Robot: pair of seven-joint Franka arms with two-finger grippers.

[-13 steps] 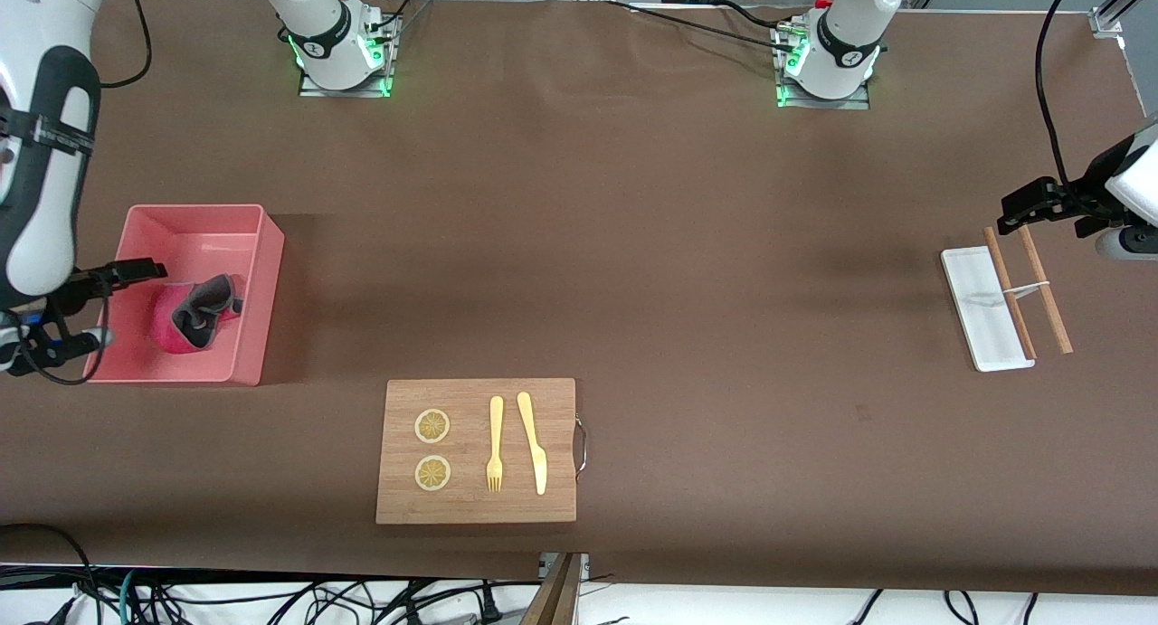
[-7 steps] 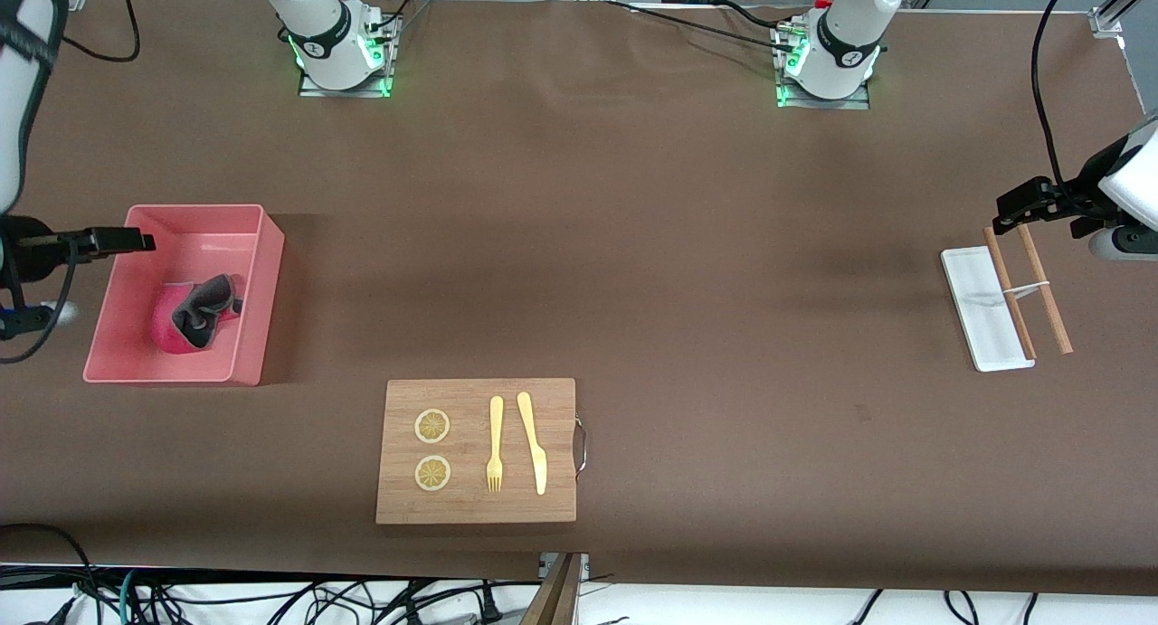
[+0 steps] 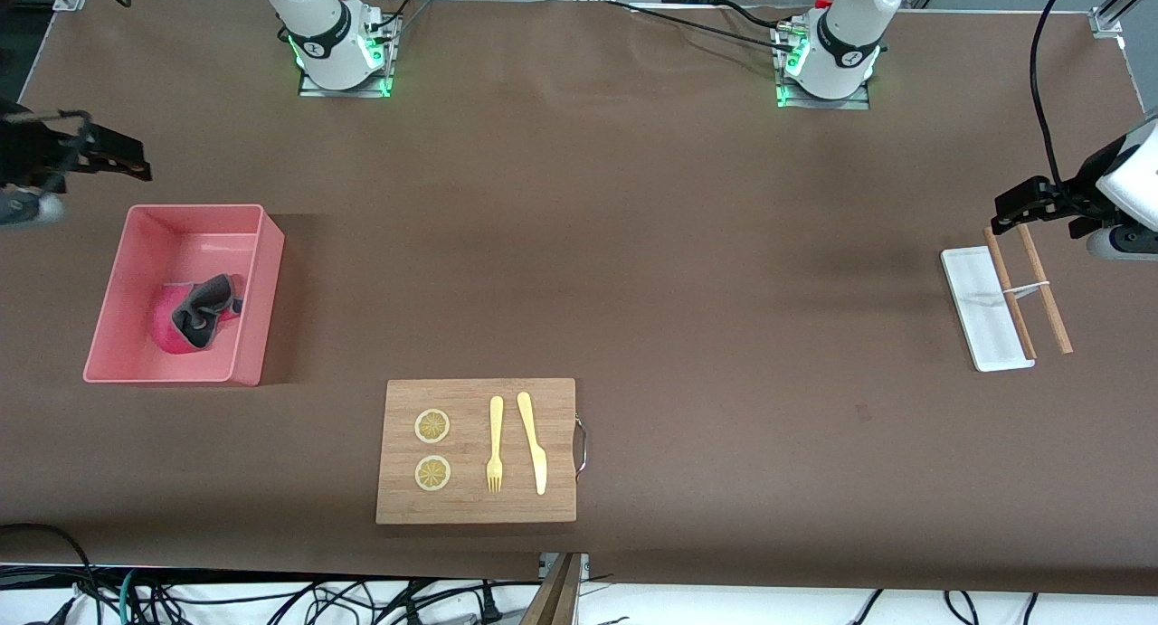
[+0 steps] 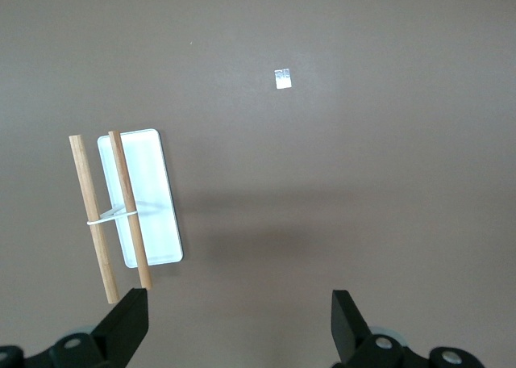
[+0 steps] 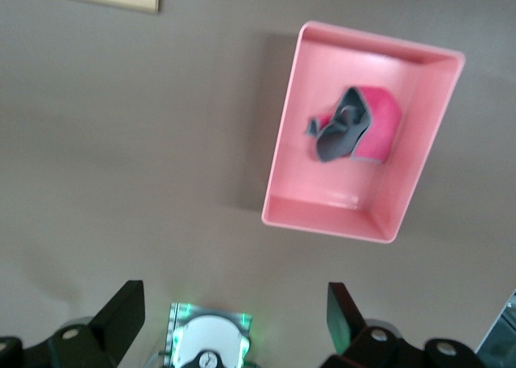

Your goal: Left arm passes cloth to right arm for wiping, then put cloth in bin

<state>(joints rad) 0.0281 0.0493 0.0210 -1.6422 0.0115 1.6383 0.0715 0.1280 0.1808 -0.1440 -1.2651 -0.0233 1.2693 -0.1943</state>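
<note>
The cloth (image 3: 194, 313), magenta-pink with a dark grey fold on top, lies crumpled inside the salmon-pink bin (image 3: 262, 281) at the right arm's end of the table. It also shows in the right wrist view (image 5: 351, 127), inside the bin (image 5: 284, 162). My right gripper (image 3: 113, 159) is open and empty, up in the air over the table beside the bin. My left gripper (image 3: 1018, 204) is open and empty, over the table by the white tray, and the left arm waits there.
A small white tray (image 3: 972, 322) with two wooden sticks (image 3: 1045, 290) running lengthwise along its side sits at the left arm's end. A wooden cutting board (image 3: 477, 507) with two lemon slices, a fork and a knife lies nearer the front camera.
My right gripper has risen and drawn away from the bin, toward the robots' bases. The cloth stays in the bin. The left arm has hardly moved.
</note>
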